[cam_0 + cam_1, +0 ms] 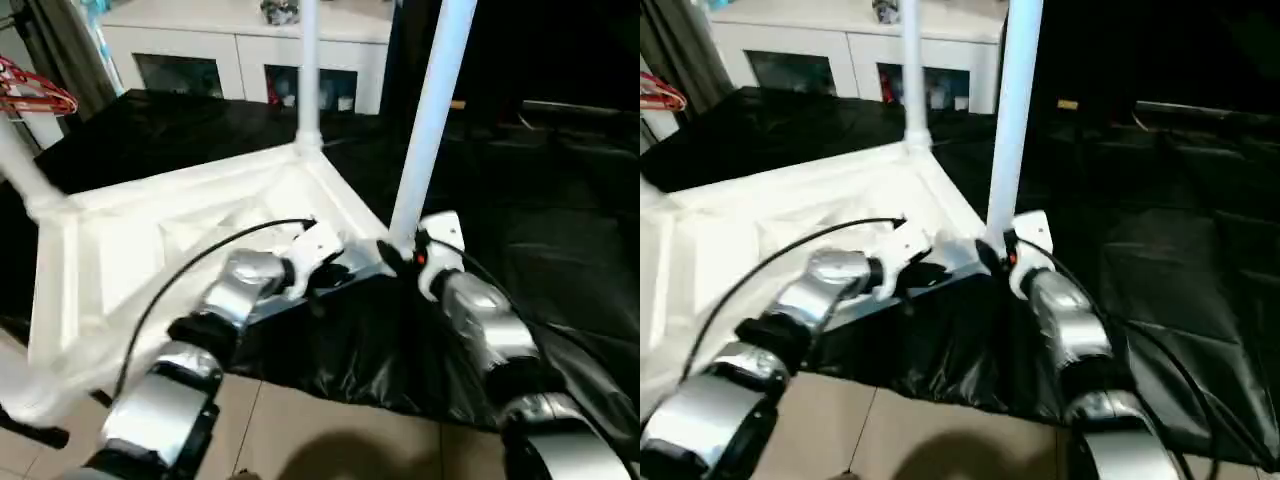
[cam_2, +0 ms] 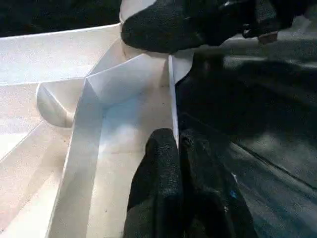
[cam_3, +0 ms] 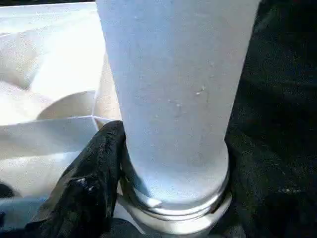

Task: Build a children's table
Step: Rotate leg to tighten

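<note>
The white table top (image 1: 130, 250) lies upside down on a black sheet, ribbed underside up. One white leg (image 1: 308, 70) stands upright in the far corner socket. A second leg (image 1: 432, 110) stands in the near right corner. My right gripper (image 1: 400, 255) is shut around its base, just above the socket, with a black finger (image 3: 94, 183) against the leg (image 3: 173, 89). A third leg (image 1: 20, 170) leans up from the left corner. My left gripper (image 2: 174, 144) is shut on the top's near rim (image 2: 172, 104), one finger on each side of the thin wall, close to the right gripper (image 2: 198, 22).
A white cabinet (image 1: 240, 50) with glass doors stands behind the table. A red hanger (image 1: 35, 95) hangs at the far left. The black sheet (image 1: 540, 200) spreads wide to the right, and tiled floor (image 1: 300, 430) shows at the near edge.
</note>
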You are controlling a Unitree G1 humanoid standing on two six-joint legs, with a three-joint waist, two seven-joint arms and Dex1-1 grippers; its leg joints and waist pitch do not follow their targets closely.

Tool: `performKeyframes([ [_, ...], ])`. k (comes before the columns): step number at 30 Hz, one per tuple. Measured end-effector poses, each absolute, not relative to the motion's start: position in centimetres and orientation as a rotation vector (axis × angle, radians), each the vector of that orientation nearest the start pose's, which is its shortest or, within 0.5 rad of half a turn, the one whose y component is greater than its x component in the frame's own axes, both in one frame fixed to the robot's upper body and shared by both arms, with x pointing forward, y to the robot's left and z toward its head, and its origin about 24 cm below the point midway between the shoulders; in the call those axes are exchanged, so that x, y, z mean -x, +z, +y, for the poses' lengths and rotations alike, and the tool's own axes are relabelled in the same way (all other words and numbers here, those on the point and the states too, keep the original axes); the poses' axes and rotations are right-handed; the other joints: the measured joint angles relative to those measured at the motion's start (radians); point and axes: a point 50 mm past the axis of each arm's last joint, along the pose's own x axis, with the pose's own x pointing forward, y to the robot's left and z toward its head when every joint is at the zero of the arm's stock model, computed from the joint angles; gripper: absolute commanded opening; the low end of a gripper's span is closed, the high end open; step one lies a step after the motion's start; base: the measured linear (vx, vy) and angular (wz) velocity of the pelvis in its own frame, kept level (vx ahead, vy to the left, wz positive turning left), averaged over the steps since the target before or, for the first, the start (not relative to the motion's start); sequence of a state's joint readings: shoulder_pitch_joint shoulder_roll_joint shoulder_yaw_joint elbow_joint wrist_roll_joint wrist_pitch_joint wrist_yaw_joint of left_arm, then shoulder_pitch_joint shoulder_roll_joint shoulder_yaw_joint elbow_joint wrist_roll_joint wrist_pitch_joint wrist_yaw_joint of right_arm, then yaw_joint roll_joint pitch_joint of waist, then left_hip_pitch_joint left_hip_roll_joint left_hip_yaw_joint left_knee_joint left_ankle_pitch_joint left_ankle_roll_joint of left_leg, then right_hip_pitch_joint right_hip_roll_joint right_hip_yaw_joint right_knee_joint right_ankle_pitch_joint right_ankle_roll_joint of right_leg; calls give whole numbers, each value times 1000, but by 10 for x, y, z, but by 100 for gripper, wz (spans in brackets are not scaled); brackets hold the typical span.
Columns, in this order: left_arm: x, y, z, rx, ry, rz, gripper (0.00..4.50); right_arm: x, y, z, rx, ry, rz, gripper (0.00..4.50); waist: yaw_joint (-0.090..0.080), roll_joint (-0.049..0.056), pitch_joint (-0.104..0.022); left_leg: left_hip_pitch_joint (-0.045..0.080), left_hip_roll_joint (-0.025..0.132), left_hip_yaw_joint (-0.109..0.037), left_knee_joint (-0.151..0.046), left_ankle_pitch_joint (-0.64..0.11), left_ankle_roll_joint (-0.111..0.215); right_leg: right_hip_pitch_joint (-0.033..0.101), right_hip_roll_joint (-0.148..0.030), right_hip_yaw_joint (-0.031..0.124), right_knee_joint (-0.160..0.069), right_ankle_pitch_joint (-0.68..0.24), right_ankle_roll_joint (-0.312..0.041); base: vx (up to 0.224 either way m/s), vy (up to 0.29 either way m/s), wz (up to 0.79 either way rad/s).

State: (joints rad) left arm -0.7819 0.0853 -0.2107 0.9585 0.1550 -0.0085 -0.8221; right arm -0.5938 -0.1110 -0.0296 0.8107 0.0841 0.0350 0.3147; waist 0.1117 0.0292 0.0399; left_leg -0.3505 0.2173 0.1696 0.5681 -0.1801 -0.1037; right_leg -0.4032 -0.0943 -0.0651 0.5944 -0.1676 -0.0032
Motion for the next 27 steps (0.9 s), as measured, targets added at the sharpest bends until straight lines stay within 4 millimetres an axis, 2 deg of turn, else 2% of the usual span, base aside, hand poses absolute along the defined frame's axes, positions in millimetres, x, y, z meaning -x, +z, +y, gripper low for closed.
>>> performKeyframes([
  [2,-347,45,64,-384,-1087,351,0,-350,28,-133,9,349,263,339,1,0,0,0,0,0,0,0,0,0,0,0,0,-1,2,0,0,0],
  [4,-346,45,62,-387,-1101,344,0,-352,29,-132,15,342,264,375,5,1,0,-1,0,0,0,0,0,0,0,0,-2,-2,2,0,0,0],
  [9,-345,46,60,-403,-1143,330,0,-353,30,-133,34,358,246,406,10,1,0,-1,0,1,1,0,0,-1,-1,-1,-2,-3,1,0,0,0],
  [14,-342,48,75,-455,-1248,325,0,-340,27,-144,93,571,233,406,16,0,1,-2,1,1,1,0,1,-2,0,-2,-2,-3,1,0,0,0],
  [16,-340,49,79,-471,-1314,328,0,-327,29,-155,122,700,223,406,31,0,1,-2,2,1,1,0,1,-2,0,-2,-2,-3,1,0,0,0],
  [17,-339,49,82,-476,-1332,332,0,-323,29,-157,135,751,228,406,33,0,1,-2,4,1,1,0,1,-2,0,-2,-1,-3,1,0,0,0],
  [21,-336,51,90,-493,-1421,346,0,-306,30,-167,160,940,249,406,39,0,1,-2,5,2,2,0,1,-1,-1,-2,-1,-3,1,0,0,0],
  [26,-332,52,98,-500,-1507,367,0,-292,33,-173,171,1092,281,406,41,0,2,-2,6,2,2,0,1,-1,-1,-2,-1,-3,1,0,0,0],
  [27,-331,53,99,-501,-1530,370,0,-288,35,-175,170,1128,293,381,42,0,2,-3,6,2,2,0,1,-1,-1,-2,-1,-3,1,0,0,0],
])
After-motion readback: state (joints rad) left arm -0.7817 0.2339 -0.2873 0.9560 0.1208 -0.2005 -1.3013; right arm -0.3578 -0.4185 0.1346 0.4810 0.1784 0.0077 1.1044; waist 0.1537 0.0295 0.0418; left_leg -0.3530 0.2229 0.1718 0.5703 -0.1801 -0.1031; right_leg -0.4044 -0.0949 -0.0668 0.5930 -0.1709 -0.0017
